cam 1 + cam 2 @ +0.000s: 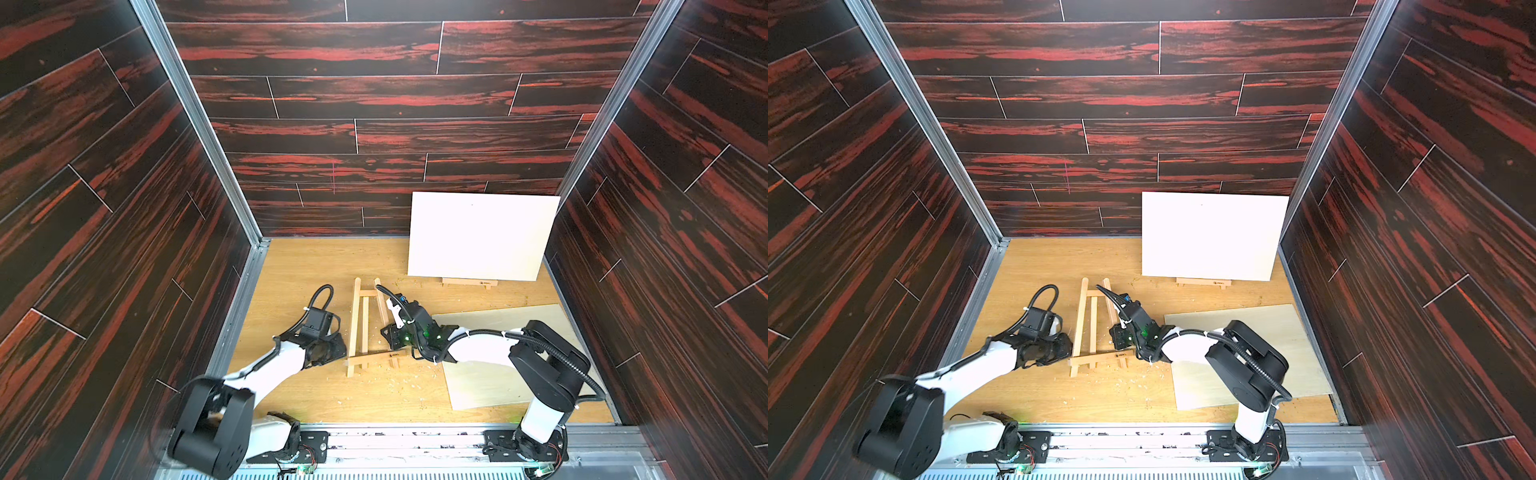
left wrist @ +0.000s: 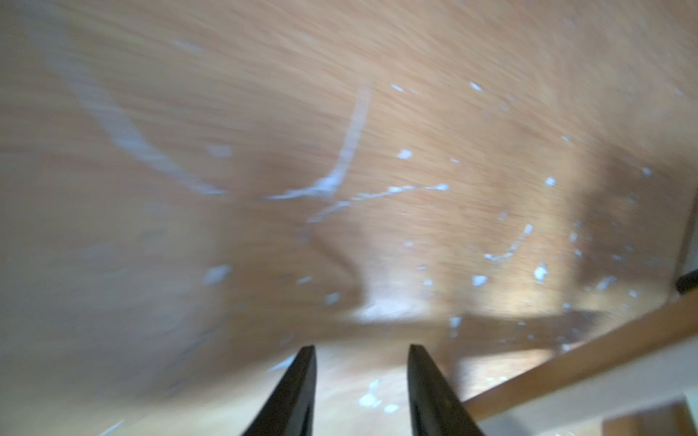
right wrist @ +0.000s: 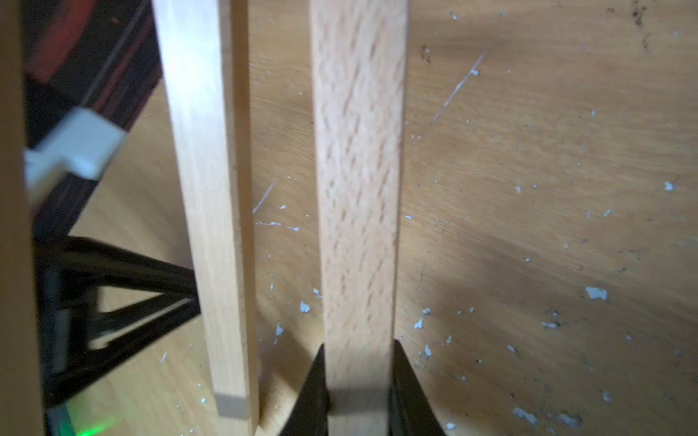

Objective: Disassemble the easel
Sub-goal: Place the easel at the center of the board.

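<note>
The wooden easel stands on the tabletop in the middle, its shelf bar toward the front. My right gripper is shut on the easel's right leg, and the black jaws press both sides of it. A second slat runs beside that leg. My left gripper sits just left of the easel's left leg. Its jaws are open with only the table between them. A wooden bar of the easel passes beside it. The left wrist view is blurred.
A white canvas stands on a second small easel at the back right. A thin pale board lies flat at the right, partly under my right arm. White chips litter the table. Dark walls enclose three sides.
</note>
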You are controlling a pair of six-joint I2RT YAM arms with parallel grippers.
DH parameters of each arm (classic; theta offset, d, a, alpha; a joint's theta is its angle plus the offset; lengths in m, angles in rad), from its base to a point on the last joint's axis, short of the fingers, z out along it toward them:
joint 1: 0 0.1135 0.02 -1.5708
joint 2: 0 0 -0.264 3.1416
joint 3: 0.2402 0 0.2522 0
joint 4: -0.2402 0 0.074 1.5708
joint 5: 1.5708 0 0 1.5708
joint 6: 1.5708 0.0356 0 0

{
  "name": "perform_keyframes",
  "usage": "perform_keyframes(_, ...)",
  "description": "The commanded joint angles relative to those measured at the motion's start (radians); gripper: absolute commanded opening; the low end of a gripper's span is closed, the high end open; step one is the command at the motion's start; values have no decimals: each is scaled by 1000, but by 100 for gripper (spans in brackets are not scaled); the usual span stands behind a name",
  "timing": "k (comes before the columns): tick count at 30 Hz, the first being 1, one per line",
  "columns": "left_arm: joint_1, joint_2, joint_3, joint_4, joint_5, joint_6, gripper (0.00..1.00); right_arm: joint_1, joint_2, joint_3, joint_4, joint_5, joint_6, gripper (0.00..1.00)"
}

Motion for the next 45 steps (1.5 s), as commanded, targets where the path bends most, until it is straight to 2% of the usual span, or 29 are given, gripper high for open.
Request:
perform_keyframes(1, 20, -71, 23, -143, -148, -17, 48, 10, 43, 52, -68, 13, 32, 9)
perform_keyframes(6, 28, -178, 52, -226, -270, -27, 54, 30, 89, 136, -169, 14, 42, 9)
perform_keyframes(12, 29, -293, 89, -303, -378, -32, 54, 60, 176, 301, -365, 46, 74, 9)
perform_keyframes(17, 27, -368, 84, -271, -351, -44, 54, 76, 256, 426, -497, 51, 86, 10)
perform_keyframes(24, 27, -383, 100, -287, -308, -64, 54, 86, 312, 500, -565, 41, 101, 13)
perform_keyframes(32, 26, -382, 110, -288, -273, -68, 54, 86, 292, 492, -578, 41, 107, 33)
perform_keyframes(36, 16, -373, 110, -272, -256, -79, 54, 84, 254, 475, -570, 33, 113, 39)
perform_keyframes(38, 0, -359, 112, -257, -248, -87, 55, 80, 224, 464, -569, 37, 117, 41)
perform_keyframes(45, -106, -230, 133, -155, -223, -144, 57, 23, 35, 335, -542, 19, 148, 58)
